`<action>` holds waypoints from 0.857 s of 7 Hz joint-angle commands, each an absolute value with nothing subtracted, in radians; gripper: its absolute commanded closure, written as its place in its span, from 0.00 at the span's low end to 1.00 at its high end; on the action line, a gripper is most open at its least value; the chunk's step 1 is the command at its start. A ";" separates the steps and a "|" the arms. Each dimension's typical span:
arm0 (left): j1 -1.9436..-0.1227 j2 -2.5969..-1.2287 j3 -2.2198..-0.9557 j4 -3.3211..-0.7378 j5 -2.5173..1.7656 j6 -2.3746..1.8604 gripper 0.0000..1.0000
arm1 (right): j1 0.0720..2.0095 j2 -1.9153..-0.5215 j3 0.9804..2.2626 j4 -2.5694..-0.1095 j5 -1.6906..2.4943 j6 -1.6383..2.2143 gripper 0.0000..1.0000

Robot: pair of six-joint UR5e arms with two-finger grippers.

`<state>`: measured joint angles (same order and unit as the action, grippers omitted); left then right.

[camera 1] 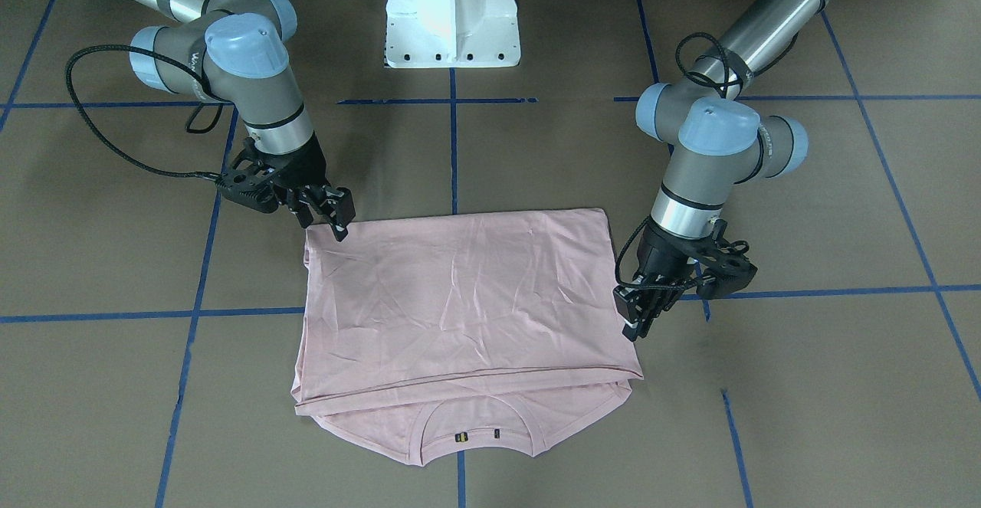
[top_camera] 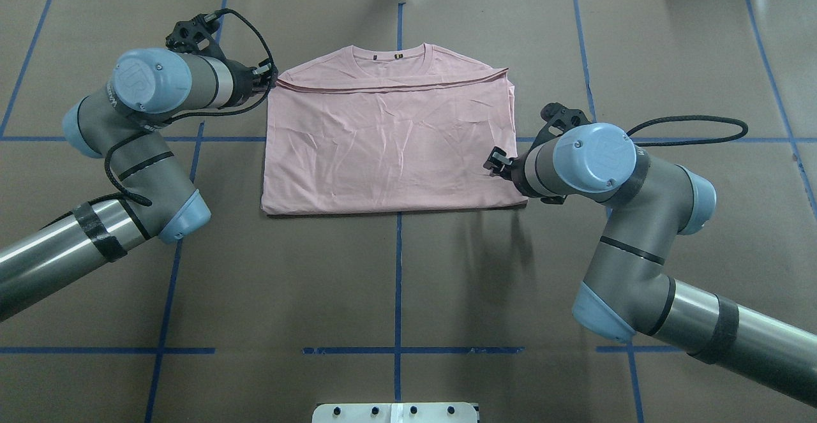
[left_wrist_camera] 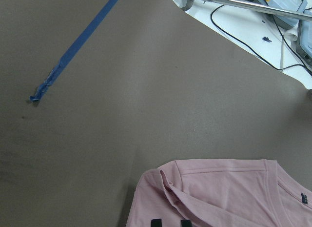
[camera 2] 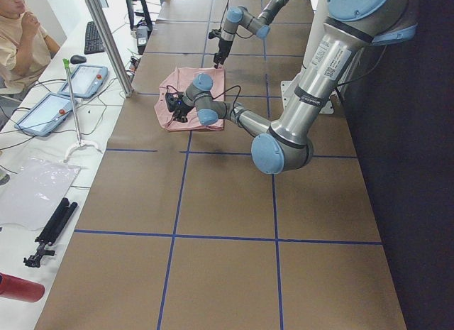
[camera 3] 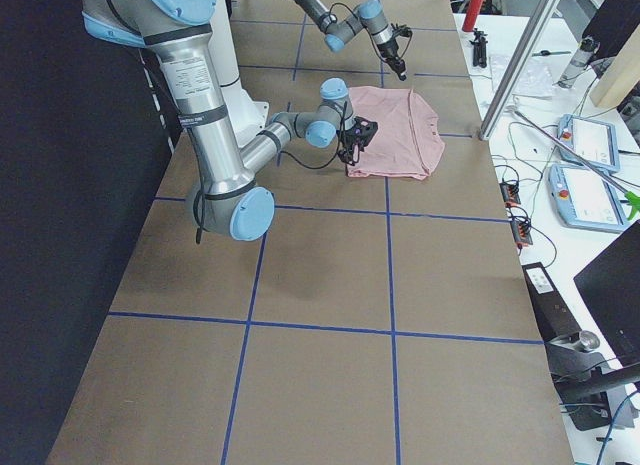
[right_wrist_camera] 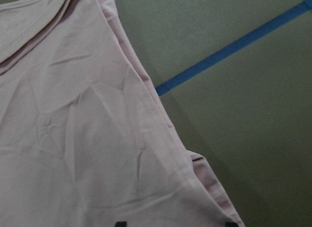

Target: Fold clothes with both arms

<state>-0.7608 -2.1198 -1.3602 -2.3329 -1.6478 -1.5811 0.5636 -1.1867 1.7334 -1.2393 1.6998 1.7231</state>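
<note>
Brown paper covers the table (camera 1: 805,416), which is marked off into large squares by blue tape lines (camera 1: 100,316). At the top centre of the front-facing view stands a white pedestal base (camera 1: 452,10). In the left side view a white bench runs along the frame's left edge, with a keyboard (camera 2: 94,37) and a tablet (camera 2: 89,78) on it, and a seated person (camera 2: 18,39) in the upper left corner.

The pink T-shirt (camera 1: 467,301) lies flat at the middle of the table. It is folded, with a plain upper layer laid over it. Its collar (camera 1: 475,427) peeks out at the lower edge of the front-facing view, which is the upper edge of the overhead view.

The left gripper (camera 1: 634,328) sits at the right edge of the shirt in the front-facing view. In the overhead view it is at the shirt's upper left corner, by the end of the fold line. Its wrist camera shows two black fingertips (left_wrist_camera: 155,222) at the bottom of the frame. They are close together over pink cloth, with a narrow strip of it between them. I cannot tell whether they nip the cloth.

The right gripper (camera 1: 331,221) is at the shirt's upper left corner in the front-facing view. In the overhead view it is by the right edge, low down. Its fingertips (right_wrist_camera: 121,223) are spread wide at the bottom of the wrist frame, over the shirt's edge and holding nothing.
</note>
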 commanded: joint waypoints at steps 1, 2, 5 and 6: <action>-0.753 -2.120 -1.364 -2.332 -1.644 -1.606 0.72 | 0.551 -1.207 1.724 -1.235 1.700 1.730 0.26; -0.752 -2.121 -1.364 -2.332 -1.637 -1.608 0.72 | 0.548 -1.206 1.718 -1.235 1.700 1.730 0.28; -0.752 -2.120 -1.362 -2.332 -1.632 -1.606 0.72 | 0.532 -1.210 1.698 -1.235 1.698 1.730 0.35; -0.752 -2.120 -1.362 -2.330 -1.631 -1.606 0.72 | 0.534 -1.212 1.703 -1.235 1.698 1.732 0.56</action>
<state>-0.7518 -2.1200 -1.3617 -2.3313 -1.6320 -1.6062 0.5343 -1.2092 1.7001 -1.2349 1.6982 1.7307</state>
